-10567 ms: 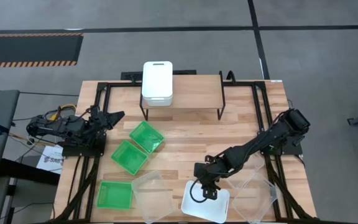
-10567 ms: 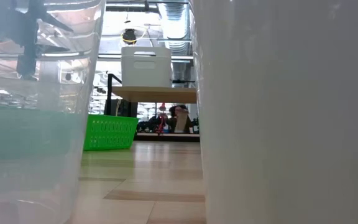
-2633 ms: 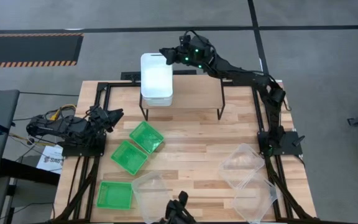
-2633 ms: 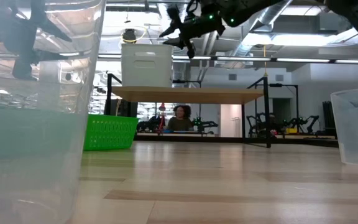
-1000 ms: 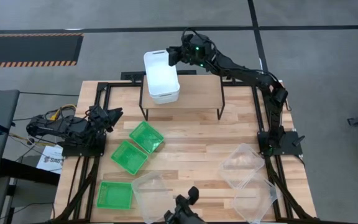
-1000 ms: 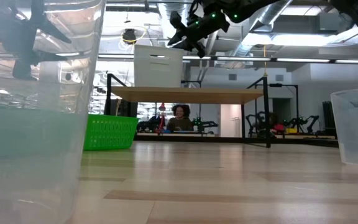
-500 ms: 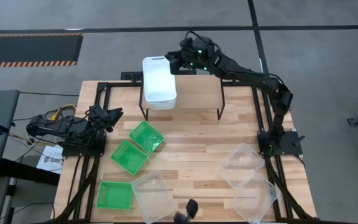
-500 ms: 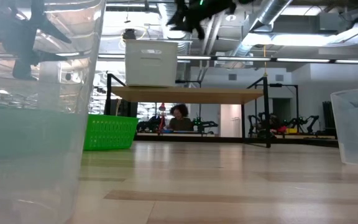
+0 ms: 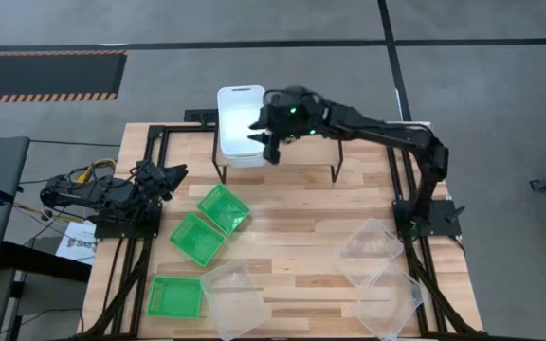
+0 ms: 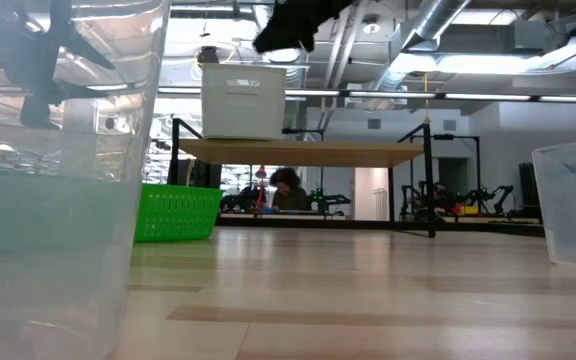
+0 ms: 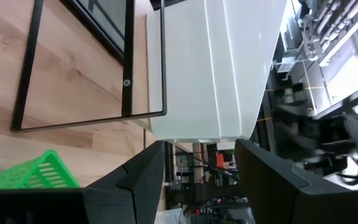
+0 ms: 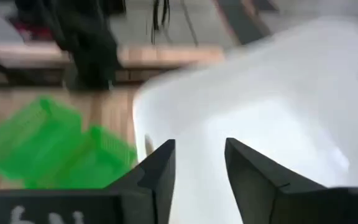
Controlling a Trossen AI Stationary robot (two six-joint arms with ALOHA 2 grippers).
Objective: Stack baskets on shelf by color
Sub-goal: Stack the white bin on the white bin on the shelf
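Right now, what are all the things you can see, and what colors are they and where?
White baskets: one stack, count inside unclear, white, on the shelf's left end.
Green baskets: three, bright green, on the table's left half, in front of the shelf.
Clear baskets: three, see-through, along the table's near edge, one left of middle, two at right.
Shelf: one, light wood top on black legs, at the table's far side.
Table: one, wooden slats.
Person: one, far off in the room, seen under the shelf.
Right gripper: open, over the white stack's right edge.
Left gripper: parked at the table's left edge.
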